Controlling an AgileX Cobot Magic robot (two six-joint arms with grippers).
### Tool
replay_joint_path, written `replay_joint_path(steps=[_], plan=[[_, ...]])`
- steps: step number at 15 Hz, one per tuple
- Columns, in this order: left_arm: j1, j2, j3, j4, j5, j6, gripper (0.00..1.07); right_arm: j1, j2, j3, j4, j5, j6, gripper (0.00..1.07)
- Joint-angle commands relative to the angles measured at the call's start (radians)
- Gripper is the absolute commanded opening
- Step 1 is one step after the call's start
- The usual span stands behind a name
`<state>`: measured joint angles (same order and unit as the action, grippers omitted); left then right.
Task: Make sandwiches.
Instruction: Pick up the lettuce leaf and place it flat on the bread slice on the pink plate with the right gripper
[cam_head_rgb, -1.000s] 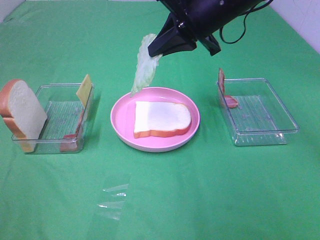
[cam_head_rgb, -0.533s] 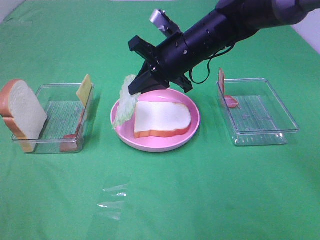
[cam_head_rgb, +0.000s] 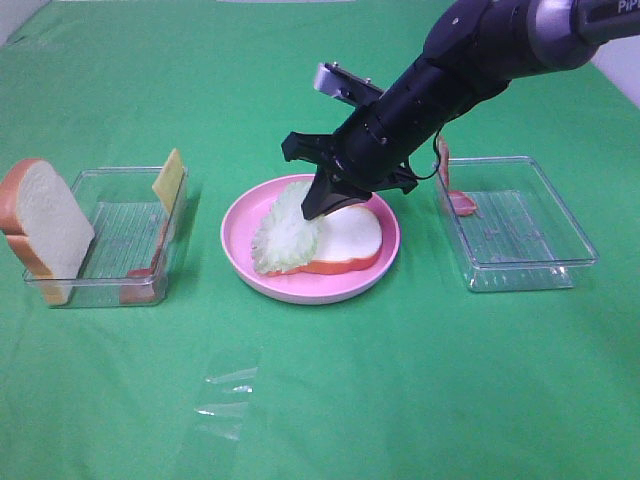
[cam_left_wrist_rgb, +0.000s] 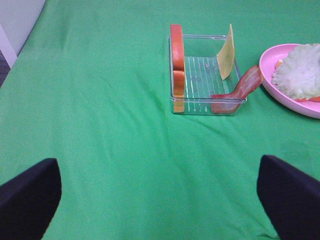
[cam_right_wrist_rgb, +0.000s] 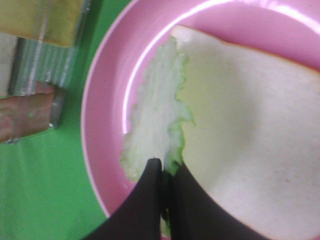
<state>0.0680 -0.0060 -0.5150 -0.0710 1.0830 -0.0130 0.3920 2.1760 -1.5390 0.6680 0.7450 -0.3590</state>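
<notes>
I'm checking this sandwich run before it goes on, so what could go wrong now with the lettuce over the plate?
1. The lettuce leaf lies partly off the bread slice, over the pink plate. Once released, it may slide off the bread.
2. The right claw is shut on the leaf's edge. If it lifts before opening fully, it could drag the leaf away.

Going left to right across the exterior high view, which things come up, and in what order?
standing bread slice → cheese slice → lettuce leaf → flat bread slice → right clear tray
</notes>
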Motion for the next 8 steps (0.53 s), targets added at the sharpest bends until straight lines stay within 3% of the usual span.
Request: replay_joint_path(steps=[1,3,8], plan=[[0.001,-0.01,-0.001,-0.009,-0.011,-0.002,0.98,-0.001,-0.02,-0.002,-0.143,-0.01,0.082,0.0],[0.001,-0.01,-0.001,-0.009,-0.011,-0.002,0.98,-0.001,-0.041,-0.002,-0.242,-0.038,0.132,0.0],[0.001,-0.01,-0.001,-0.009,-0.011,-0.002,0.98,-0.001,-0.039,-0.002,-0.254,-0.043,0.139,0.0]])
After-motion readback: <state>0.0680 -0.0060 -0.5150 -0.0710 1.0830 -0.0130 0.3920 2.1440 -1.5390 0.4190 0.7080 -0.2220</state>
